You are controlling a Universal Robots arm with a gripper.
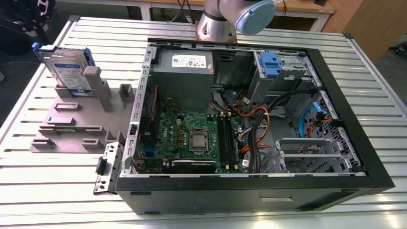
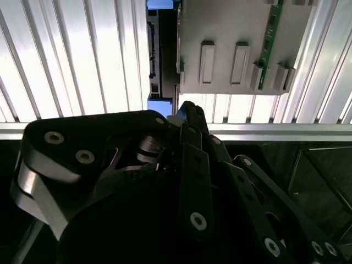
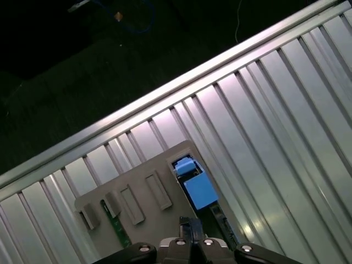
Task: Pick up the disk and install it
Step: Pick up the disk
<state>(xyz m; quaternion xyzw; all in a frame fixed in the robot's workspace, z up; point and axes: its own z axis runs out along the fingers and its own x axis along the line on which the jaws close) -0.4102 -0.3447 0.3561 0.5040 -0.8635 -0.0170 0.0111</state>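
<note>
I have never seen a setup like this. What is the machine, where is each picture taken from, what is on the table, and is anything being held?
The machine is a single robot arm. The exterior view comes from a camera off the arm and shows part of the arm at the far edge of a slatted metal table. On the table are an open computer case and a grey stand, with the disk standing upright in the stand. The two wrist views come from cameras riding on the arm, looking down at the stand. The black tool seen in both wrist views is shut and holds nothing. The disk has not been picked up yet.
</note>
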